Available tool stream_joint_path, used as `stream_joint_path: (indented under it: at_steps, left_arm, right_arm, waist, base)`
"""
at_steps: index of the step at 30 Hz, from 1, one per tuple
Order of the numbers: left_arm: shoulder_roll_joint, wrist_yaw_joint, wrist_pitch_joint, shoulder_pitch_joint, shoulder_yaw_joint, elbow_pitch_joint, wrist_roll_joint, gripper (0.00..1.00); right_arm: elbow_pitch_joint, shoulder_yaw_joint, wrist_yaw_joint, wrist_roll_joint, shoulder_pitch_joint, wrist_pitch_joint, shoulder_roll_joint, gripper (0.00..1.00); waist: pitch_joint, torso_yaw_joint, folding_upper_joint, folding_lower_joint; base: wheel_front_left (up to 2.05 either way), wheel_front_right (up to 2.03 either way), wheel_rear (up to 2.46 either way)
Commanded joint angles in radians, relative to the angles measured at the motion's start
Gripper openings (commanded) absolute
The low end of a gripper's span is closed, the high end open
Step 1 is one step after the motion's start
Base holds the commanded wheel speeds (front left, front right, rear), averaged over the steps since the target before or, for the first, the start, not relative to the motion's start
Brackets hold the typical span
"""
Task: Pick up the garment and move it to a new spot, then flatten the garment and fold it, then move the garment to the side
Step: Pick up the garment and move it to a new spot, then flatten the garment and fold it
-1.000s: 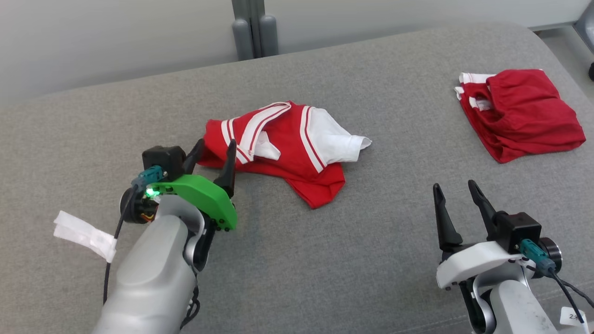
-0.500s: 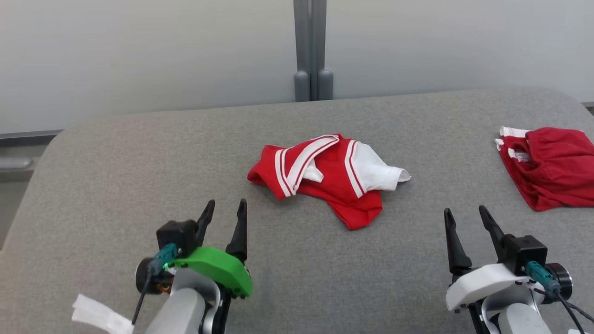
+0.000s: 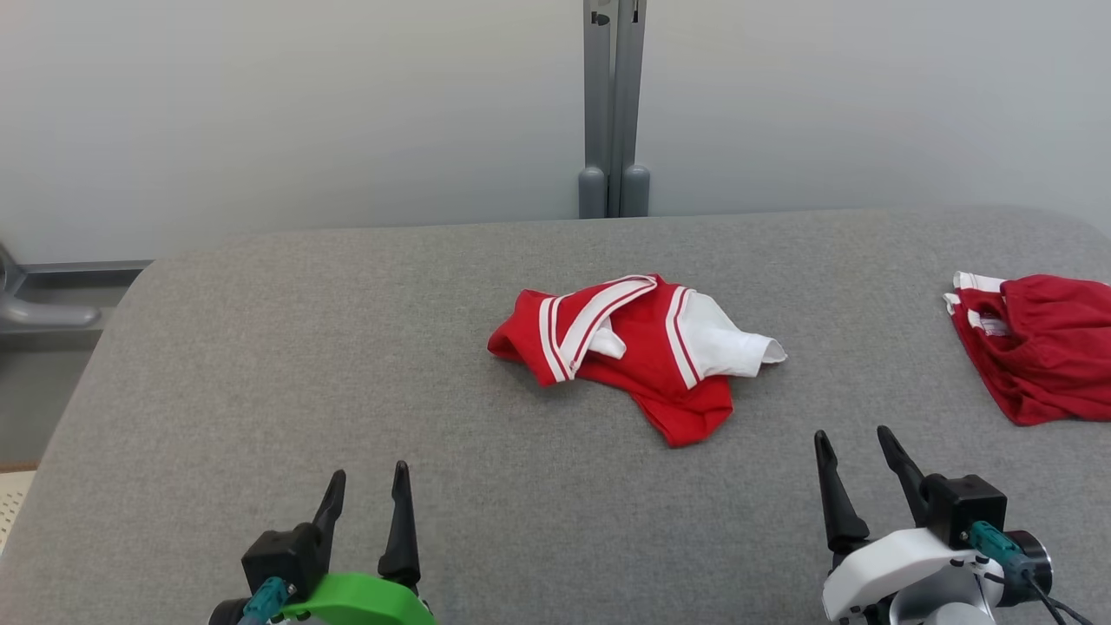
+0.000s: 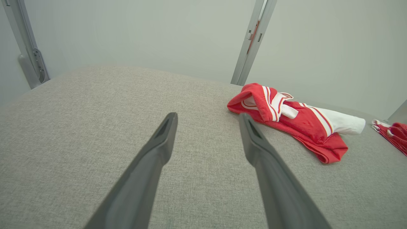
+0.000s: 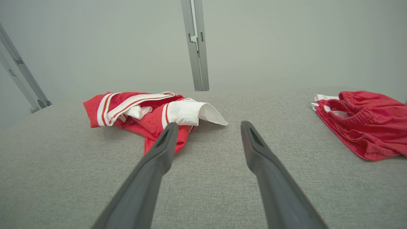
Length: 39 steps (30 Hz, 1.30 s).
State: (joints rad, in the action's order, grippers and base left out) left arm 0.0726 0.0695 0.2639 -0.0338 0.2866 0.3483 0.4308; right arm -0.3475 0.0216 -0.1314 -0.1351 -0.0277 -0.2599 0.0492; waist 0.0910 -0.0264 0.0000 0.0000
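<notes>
A crumpled red garment (image 3: pixel 634 351) with white stripes and a white sleeve lies in the middle of the grey table (image 3: pixel 260 365). It also shows in the left wrist view as the garment (image 4: pixel 295 121) and in the right wrist view as the garment (image 5: pixel 149 114). My left gripper (image 3: pixel 369 482) stands open near the table's front left, well short of the cloth and holding nothing. My right gripper (image 3: pixel 855 443) stands open at the front right, also apart from it. The left gripper (image 4: pixel 208 121) and the right gripper (image 5: pixel 206 130) have empty jaws in their own wrist views.
A second red garment (image 3: pixel 1041 356) with a gathered waistband lies at the table's right edge, seen too as the red garment (image 5: pixel 362 121). A grey upright post (image 3: pixel 612 113) stands behind the table against a pale wall.
The head camera has tilted up and turned, so the whole picture shifted. My left gripper has drawn back from the garment's left edge to the front left, still open. The garment lies unmoved.
</notes>
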Motion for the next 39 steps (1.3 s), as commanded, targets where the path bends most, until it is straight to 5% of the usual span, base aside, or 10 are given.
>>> stream_joint_path:
  at_steps: [1,19,30,39]
  left_arm:
    - [-0.002,-0.002,0.0,0.018,-0.01,-0.007,-0.012,1.0]
    - [-0.017,-0.021,0.0,0.029,-0.051,-0.02,-0.031,1.0]
    - [-0.02,-0.03,0.0,-0.003,-0.031,-0.028,-0.045,1.0]
    - [-0.021,-0.035,0.0,-0.067,-0.011,-0.023,-0.05,1.0]
  right_arm:
    - [-0.002,0.002,0.001,-0.005,0.004,-0.003,0.002,1.0]
    - [-0.007,-0.006,0.001,0.004,-0.009,-0.005,0.003,1.0]
    - [-0.017,-0.148,0.001,0.133,-0.166,0.084,0.003,1.0]
    - [-0.179,-0.294,0.001,0.25,-0.39,0.202,0.016,1.0]
  waist:
    - [-0.001,0.0,0.0,0.0]
    - [-0.017,0.0,0.0,0.0]
    - [-0.094,-0.056,0.0,0.0]
    - [-0.225,-0.155,0.0,0.0]
  base:
    - [0.0,0.0,0.0]
    - [0.0,0.0,0.0]
    - [0.0,0.0,0.0]
    - [0.0,0.0,0.0]
